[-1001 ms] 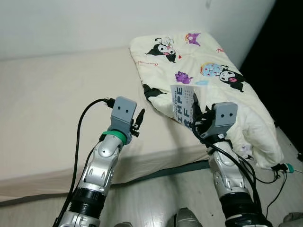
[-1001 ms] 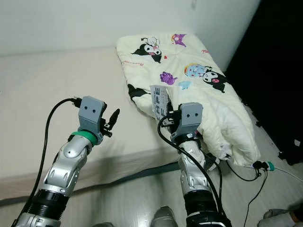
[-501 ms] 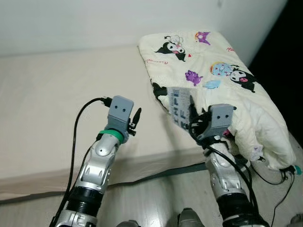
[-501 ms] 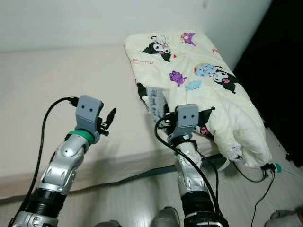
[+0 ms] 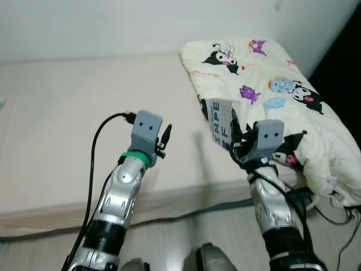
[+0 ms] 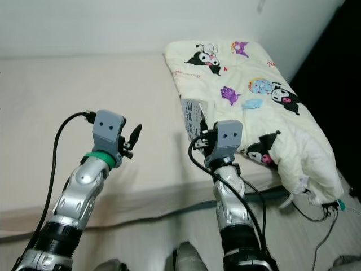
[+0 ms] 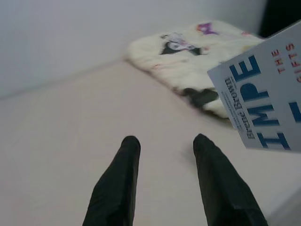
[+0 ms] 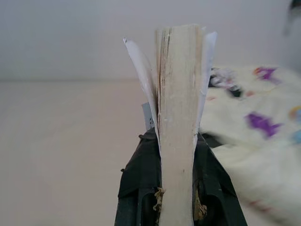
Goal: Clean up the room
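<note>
Right gripper [image 8: 176,181] is pinching a paperback book [image 5: 220,121] upright over the bed [image 5: 62,124], probably carrying it off, while the left gripper's [image 7: 162,143] fingers hang spread and empty.

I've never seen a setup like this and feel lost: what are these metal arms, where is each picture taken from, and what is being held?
These are a walking humanoid robot's two silver arms. Two pictures come from cameras in its head, looking down; the other two from a camera on each wrist, looking along that gripper's black fingers. Before it is a bed with a cartoon-print quilt folded at its right end. The right gripper is shut on a paperback book, held upright over the bed's edge; its wrist camera sees the page edges. The left gripper is open and holds nothing, raised over the mattress.
</note>
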Robot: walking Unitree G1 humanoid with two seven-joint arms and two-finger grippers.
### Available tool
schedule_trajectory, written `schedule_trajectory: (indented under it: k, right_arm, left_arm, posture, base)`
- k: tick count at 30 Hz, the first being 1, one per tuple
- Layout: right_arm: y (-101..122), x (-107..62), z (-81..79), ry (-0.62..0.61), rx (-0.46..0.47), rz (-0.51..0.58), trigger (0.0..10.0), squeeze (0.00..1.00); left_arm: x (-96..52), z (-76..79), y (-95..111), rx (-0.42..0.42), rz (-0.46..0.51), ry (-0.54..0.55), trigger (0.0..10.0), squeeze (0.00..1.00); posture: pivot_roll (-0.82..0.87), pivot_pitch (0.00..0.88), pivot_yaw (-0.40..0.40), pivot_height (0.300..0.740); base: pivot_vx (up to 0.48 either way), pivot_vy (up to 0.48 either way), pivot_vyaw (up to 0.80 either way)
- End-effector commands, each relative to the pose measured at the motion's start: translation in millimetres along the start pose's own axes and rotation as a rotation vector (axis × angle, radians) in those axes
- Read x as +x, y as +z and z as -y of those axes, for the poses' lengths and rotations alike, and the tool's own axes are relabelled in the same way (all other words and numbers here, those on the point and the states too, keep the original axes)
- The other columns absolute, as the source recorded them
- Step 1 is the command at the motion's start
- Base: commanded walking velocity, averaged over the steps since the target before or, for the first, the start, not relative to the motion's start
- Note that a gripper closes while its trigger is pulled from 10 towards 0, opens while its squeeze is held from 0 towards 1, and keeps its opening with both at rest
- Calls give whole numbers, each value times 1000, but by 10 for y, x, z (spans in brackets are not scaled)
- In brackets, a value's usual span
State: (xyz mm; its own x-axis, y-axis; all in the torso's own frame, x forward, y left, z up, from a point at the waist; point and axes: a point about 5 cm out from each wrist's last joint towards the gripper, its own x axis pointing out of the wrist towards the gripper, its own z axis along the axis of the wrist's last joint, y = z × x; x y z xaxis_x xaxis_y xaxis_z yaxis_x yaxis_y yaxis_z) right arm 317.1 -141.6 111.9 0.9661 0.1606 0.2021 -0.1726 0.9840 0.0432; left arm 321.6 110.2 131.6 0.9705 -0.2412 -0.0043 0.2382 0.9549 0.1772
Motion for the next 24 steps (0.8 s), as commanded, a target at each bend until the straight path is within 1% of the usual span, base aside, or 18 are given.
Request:
schedule_trajectory:
  k: [1, 13, 24]
  right_arm:
    - [30, 1, 12, -1, 4, 24, 10000, 0]
    - [23, -3, 0, -1, 8, 26, 10000, 0]
    - [13, -7, -10, -1, 9, 26, 10000, 0]
  left_arm:
    - [-9, 20, -41, -7, -19, -3, 10000, 0]
    - [-13, 12, -40, -3, -19, -1, 10000, 0]
    - [-12, 13, -41, 0, -19, -1, 10000, 0]
  posture:
    - [-30, 8, 61, 699]
    - [-26, 15, 63, 699]
    - [-25, 17, 66, 699]
  base:
    - [0, 480, 0]
    - [0, 480, 0]
    - [0, 391, 0]
